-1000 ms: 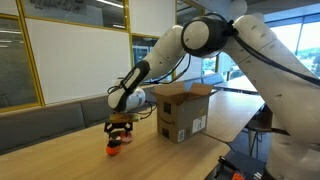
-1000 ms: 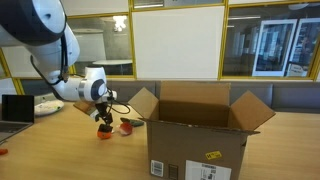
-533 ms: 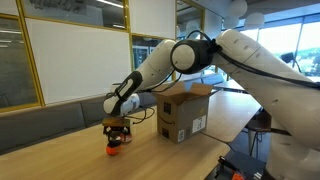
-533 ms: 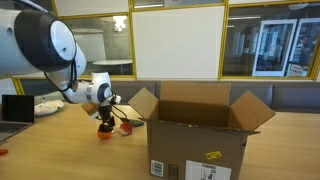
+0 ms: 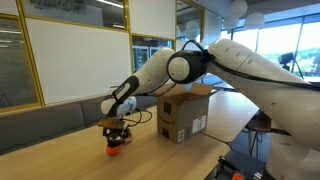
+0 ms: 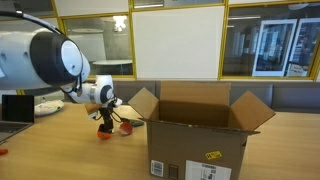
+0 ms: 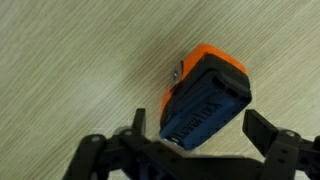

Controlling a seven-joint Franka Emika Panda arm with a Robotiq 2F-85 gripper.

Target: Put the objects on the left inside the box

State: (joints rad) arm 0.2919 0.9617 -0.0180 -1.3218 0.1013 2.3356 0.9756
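Note:
An orange-and-dark-blue rounded piece, printed "LeverLock", lies on the wooden table, one of the objects. In the wrist view my gripper is open, with one dark finger on each side of the piece and gaps between them. In both exterior views the gripper hangs low over this piece. A small red piece lies just beside it, toward the box. The brown cardboard box stands with its flaps open. I see no white cord.
A laptop and a white dish-like thing sit at the table's far end. The table edge runs close behind the box. Glass walls and whiteboards stand behind.
The arm's upper links have swung across the view while the gripper stays over the orange piece, a little lower. The jaws remain wide.

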